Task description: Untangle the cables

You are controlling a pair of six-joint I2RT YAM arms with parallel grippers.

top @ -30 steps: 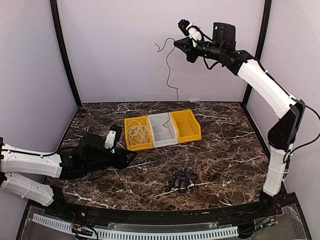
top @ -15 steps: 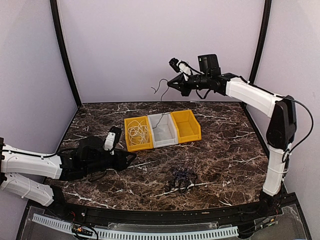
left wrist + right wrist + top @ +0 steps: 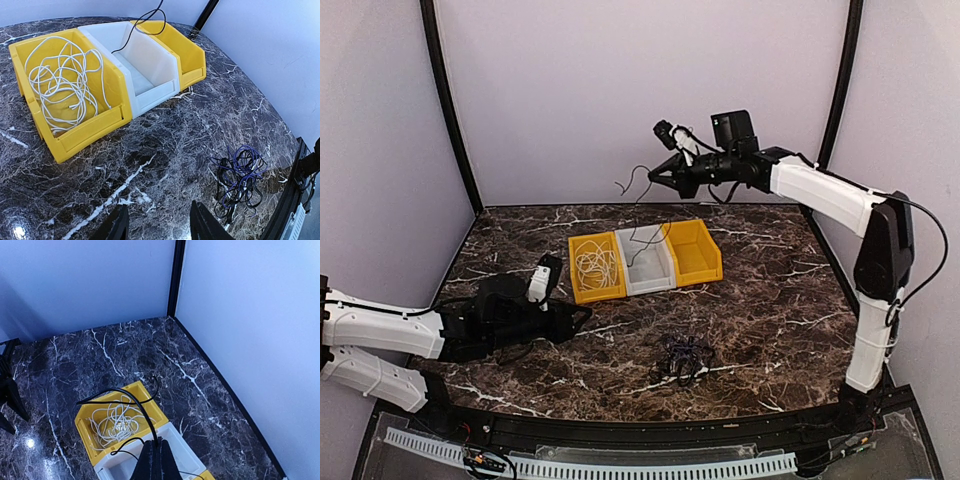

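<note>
Down comes the right arm from its high reach near the back wall, and the right tool (image 3: 656, 174) now sits lower, hovering above the row of bins at the back of the worktop (image 3: 770, 300). Its fingers are pressed together on the black cable (image 3: 135, 25), pinching it right at the tip, as the right wrist view shows clearly. From that pinch a short loop curls out to the left, and the rest drops down so that the lower end hangs inside the white bin (image 3: 648, 262), the middle one of the three; whether it touches the bin's floor I cannot tell. The white cable (image 3: 60, 85) lies coiled loosely in the left yellow bin (image 3: 80, 132). The right yellow bin (image 3: 698, 250) stands just beside the white one, on its other side. Over on the near left, the left arm has not budged: it lies low along the worktop, and the left tool (image 3: 157, 222) has its fingers spread with nothing between them, pointing toward the bins. Near the front edge, well apart from the bins, a small tangle (image 3: 239, 177) of bluish and dark cords sits on the marble.
</note>
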